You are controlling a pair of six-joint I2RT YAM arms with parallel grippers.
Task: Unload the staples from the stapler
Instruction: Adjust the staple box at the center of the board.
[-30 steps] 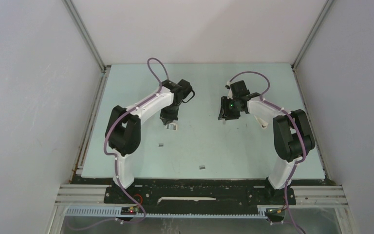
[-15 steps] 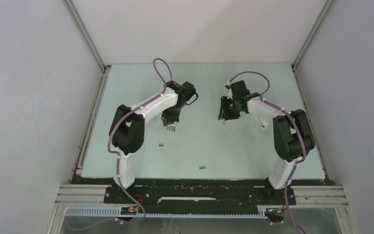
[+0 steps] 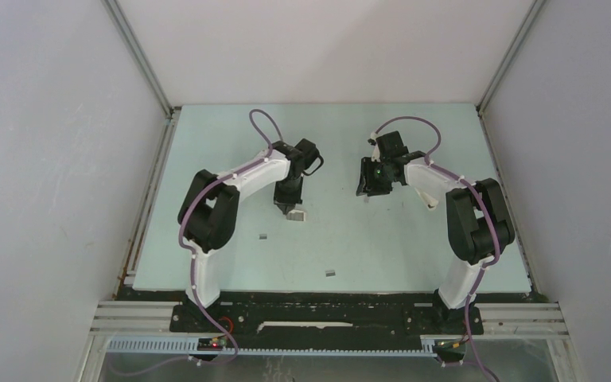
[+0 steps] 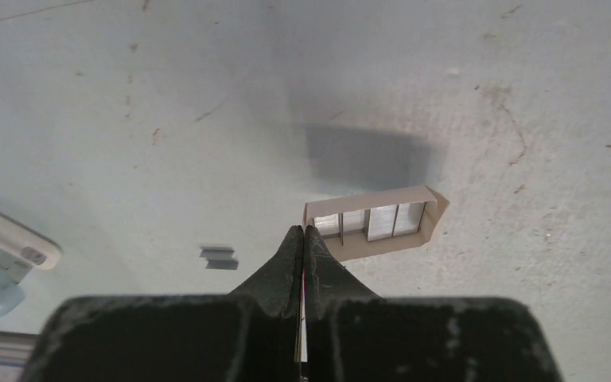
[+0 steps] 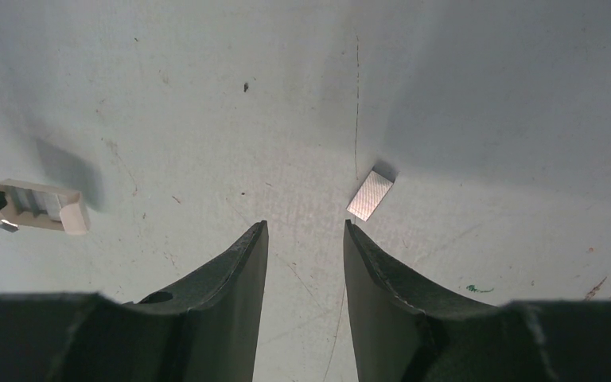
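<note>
Short grey strips of staples [image 3: 263, 235] lie loose on the table, another strip [image 3: 330, 271] nearer the front. My left gripper [image 3: 290, 207] is shut, its tips [image 4: 303, 231] pinching the edge of a small card box [image 4: 374, 227] of silvery rows, held a little above the table. One strip [image 4: 219, 257] lies left of those tips. My right gripper [image 5: 305, 227] hangs open over bare table, with a strip [image 5: 370, 195] just beyond its right fingertip. A white and pale blue body [image 4: 4, 248] at the left edge may be the stapler; I cannot tell.
The pale green table [image 3: 414, 239] is walled by white panels on three sides. The small box [image 5: 40, 205] also shows far left in the right wrist view. The table's metal rail [image 3: 147, 199] runs along the left edge.
My left gripper has shifted to the right and slightly nearer, carrying the small box along. The right arm and the loose strips have stayed put.
</note>
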